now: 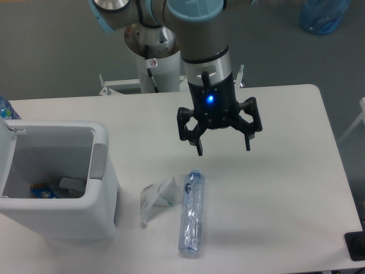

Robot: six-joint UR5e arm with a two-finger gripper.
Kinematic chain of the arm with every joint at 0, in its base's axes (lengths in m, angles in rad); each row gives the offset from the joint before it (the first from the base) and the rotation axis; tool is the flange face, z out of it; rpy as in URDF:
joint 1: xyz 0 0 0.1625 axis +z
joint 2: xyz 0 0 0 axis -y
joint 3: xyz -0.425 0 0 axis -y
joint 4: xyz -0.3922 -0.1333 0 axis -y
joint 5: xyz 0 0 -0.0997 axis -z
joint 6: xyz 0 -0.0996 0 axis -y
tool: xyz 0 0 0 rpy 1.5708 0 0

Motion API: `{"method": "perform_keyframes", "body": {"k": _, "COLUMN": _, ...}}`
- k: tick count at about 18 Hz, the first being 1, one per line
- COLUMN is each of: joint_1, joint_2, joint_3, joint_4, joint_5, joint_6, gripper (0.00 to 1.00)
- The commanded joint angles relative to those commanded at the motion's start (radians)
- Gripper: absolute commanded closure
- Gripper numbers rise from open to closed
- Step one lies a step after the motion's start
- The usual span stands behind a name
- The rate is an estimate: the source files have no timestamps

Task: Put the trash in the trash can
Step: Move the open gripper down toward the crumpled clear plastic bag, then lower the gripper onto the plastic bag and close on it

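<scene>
A long clear plastic bottle (191, 214) with a blue cap lies on the white table, its cap end pointing away from the front edge. Touching its left side is a crumpled clear wrapper (157, 197) with a green mark. The boxy white trash can (102, 171) stands at the left edge, open on top, with a few items visible at its bottom. My gripper (223, 147) hangs open above the table, up and to the right of the bottle's cap, holding nothing.
The arm's base column (153, 63) rises behind the table's far edge. A blue bag (323, 16) lies on the floor at the top right. A dark object (356, 245) sits on the table's right front corner.
</scene>
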Motion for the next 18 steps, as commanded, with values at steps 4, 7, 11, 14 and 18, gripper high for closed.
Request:
{"method": "perform_keyframes", "body": {"k": 4, "joint_1": 0.014, "joint_2": 0.003, "joint_3": -0.071, "joint_4": 0.000, "joint_5": -0.015, "joint_6": 0.144, "gripper": 0.00}}
{"method": "perform_keyframes", "body": {"k": 7, "joint_1": 0.014, "joint_2": 0.005, "joint_3": -0.146, "joint_4": 0.012, "joint_5": -0.041, "joint_6": 0.255, "gripper": 0.00}}
{"method": "perform_keyframes", "body": {"k": 11, "joint_1": 0.014, "joint_2": -0.005, "joint_3": -0.183, "joint_4": 0.014, "joint_5": -0.096, "joint_6": 0.332, "gripper": 0.00}}
{"method": "perform_keyframes", "body": {"k": 14, "joint_1": 0.014, "joint_2": -0.028, "joint_3": -0.209, "joint_4": 0.017, "joint_5": -0.141, "joint_6": 0.329, "gripper": 0.00}}
{"method": "perform_keyframes", "body": {"k": 18, "joint_1": 0.002, "joint_2": -0.075, "joint_3": -0.221, "joint_4": 0.025, "joint_5": -0.144, "joint_6": 0.329, "gripper": 0.00}}
